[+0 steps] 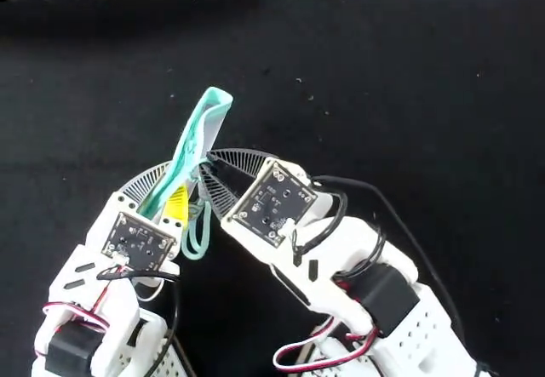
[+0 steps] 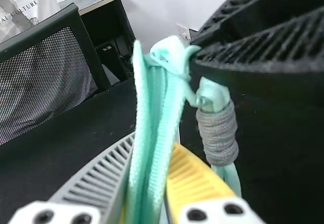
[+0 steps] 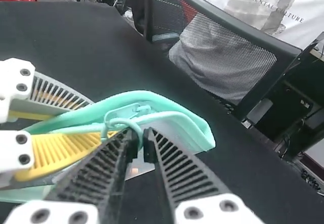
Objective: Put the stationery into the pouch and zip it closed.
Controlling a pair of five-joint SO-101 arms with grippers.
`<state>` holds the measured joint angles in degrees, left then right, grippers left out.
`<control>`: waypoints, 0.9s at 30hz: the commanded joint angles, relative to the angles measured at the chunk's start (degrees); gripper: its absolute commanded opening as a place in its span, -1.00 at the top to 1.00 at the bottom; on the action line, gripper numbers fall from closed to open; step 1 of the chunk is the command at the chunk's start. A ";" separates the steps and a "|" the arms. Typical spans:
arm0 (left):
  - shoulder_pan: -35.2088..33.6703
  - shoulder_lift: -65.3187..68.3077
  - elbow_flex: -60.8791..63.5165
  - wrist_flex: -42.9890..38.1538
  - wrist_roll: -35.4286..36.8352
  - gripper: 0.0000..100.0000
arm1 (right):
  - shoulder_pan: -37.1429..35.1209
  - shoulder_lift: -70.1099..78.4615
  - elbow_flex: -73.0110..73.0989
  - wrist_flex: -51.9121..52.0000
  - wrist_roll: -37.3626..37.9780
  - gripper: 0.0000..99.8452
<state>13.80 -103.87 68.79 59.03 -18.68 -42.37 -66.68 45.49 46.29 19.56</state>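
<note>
Mint-green pouch (image 1: 197,134) held edge-up off tabletop (image 1: 409,79), toward 9 o'clock of centre | left gripper (image 2: 154,148) clamped on pouch body as anchor | right gripper (image 3: 140,135) pinched on zip pull (image 3: 121,123), so zip can be drawn

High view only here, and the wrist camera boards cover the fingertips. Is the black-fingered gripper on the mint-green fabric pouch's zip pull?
Observer: Yes. The right wrist view shows the right gripper, black ribbed fingers, shut on the thin mint-green cord loop of the pull.
Operator: Is the other arm gripping the pouch?
Observer: The left gripper, one grey finger and one yellow, is clamped on the mint-green fabric pouch, which stands edge-on between them.
Operator: Anything on the pull cord?
Observer: A grey wound band wraps it beside the black finger.
</note>
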 commanded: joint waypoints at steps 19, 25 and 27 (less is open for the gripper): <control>-0.04 -0.09 1.01 1.05 -0.26 0.94 | -1.93 0.13 3.56 1.58 -4.66 0.67; -0.04 -0.09 1.01 1.05 -0.26 0.94 | -4.40 0.13 4.09 1.32 -4.66 0.92; -0.04 -0.09 1.01 1.05 -0.26 0.94 | -4.40 0.13 4.00 1.32 -4.75 0.94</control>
<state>13.80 -103.87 68.88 59.03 -18.68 -45.36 -67.12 49.01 47.25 15.34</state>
